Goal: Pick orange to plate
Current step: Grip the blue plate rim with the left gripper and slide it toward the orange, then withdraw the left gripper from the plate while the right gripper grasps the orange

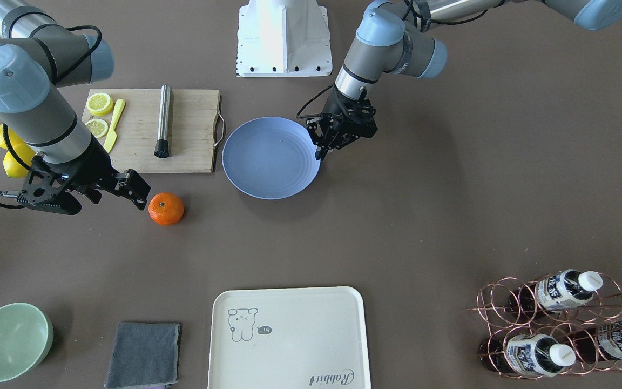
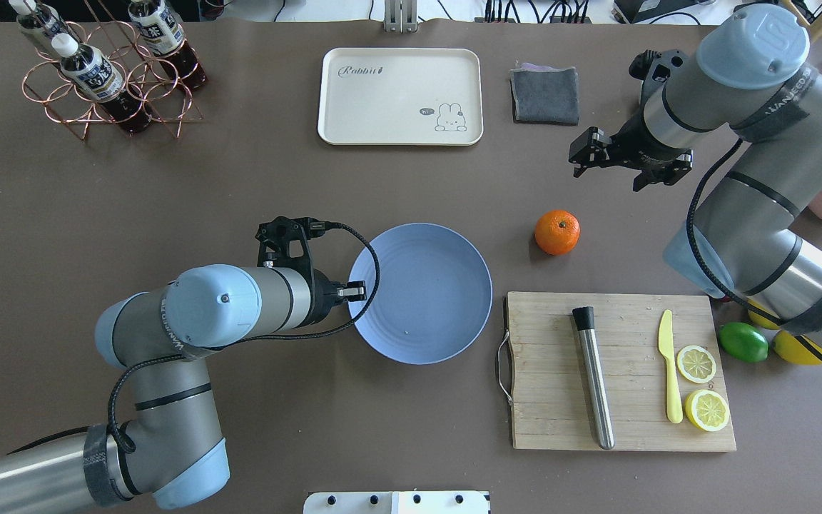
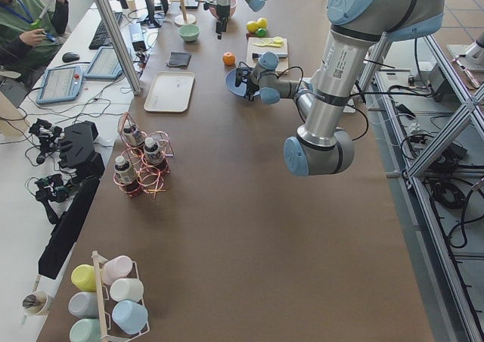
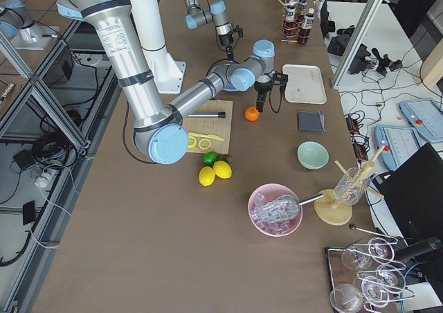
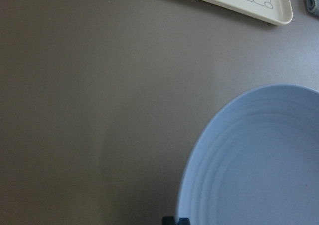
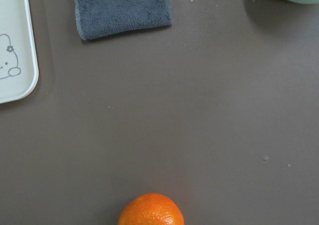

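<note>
Orange (image 2: 557,231): sits on the bare table, outside the plate (image 2: 420,293) and clear of its rim, on the plate's right side as the robot sees it and a little toward the far edge. Stem dot faces up. Nothing touches it.

Plate: held by its rim, raised off the table, nothing lying on it.

Right gripper (image 1: 142,197): jaws spread apart, nothing held. It is on the side of the orange away from the plate, fingertips just beside the fruit and not in contact. The right wrist view shows only the top of the orange at its lower edge; no fingers are in that view.

Left gripper (image 1: 320,154): fingers drawn together to a point, the plate's rim between them. The tip is at the plate's rim on the side opposite the orange. It grips the rim. The left wrist view shows dark fingertips on both sides of the rim.

Board (image 2: 618,371): beside the plate on the orange's side, nearer the robot than the orange.

Tray (image 2: 400,96) and cloth (image 2: 544,95): well beyond the plate's far side.
</note>
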`<action>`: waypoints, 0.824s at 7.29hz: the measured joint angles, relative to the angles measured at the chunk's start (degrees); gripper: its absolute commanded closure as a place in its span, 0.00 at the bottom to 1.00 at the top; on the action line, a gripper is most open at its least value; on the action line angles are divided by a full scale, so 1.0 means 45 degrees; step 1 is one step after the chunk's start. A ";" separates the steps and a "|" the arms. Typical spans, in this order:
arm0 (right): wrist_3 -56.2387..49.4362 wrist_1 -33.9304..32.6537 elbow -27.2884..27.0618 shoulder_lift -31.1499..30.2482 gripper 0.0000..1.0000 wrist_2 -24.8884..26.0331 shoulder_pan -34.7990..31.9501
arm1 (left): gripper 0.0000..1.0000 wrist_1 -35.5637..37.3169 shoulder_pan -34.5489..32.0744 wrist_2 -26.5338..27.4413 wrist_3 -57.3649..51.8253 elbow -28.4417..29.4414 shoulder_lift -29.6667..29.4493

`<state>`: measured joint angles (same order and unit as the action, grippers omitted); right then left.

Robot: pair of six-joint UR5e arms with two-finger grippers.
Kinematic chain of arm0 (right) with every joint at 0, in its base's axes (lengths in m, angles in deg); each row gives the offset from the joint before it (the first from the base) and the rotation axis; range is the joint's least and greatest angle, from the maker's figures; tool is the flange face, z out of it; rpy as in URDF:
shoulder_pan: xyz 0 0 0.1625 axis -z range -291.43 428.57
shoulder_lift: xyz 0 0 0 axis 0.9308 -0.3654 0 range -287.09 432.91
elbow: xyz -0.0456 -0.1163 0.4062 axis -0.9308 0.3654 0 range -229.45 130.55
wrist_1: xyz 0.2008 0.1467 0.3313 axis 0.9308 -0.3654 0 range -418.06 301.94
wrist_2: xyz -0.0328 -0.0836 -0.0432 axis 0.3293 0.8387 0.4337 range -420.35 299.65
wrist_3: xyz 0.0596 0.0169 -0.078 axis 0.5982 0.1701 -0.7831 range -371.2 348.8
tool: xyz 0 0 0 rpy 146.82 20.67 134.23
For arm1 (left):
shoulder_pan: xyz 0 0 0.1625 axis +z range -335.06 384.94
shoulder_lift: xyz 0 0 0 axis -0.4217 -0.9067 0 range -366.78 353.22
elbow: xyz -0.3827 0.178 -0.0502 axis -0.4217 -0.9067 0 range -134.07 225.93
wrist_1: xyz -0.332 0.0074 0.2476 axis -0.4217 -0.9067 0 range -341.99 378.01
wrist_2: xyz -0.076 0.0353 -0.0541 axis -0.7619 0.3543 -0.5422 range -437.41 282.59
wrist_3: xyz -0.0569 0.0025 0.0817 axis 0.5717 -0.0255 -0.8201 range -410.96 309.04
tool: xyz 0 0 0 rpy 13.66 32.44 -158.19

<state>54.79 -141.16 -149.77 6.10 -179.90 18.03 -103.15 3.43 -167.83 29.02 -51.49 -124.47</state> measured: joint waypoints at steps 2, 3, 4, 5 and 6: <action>0.0020 -0.0004 0.0054 -0.0013 0.00 0.0002 0.0030 | 1.00 0.0079 0.0384 0.0510 -0.0043 0.0221 0.0043; 0.0018 0.0004 0.0114 -0.0022 0.00 0.0002 0.0036 | 0.45 0.0088 0.0448 0.0583 -0.0058 0.0199 0.0070; 0.0014 0.0008 0.0168 -0.0035 0.00 0.0003 0.0044 | 0.03 0.0106 0.0462 0.0578 -0.0074 0.0093 0.0083; 0.0018 0.0009 0.0204 -0.0066 0.00 0.0007 0.0068 | 0.02 0.0140 0.0424 0.0558 -0.0088 -0.0087 0.0097; 0.0021 0.0014 0.0238 -0.0113 0.00 0.0025 0.0127 | 0.02 0.0168 0.0325 0.0548 -0.0155 -0.0269 0.0171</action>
<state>54.89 -141.10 -148.69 5.59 -179.78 18.60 -102.40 4.89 -165.37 28.32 -52.70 -123.70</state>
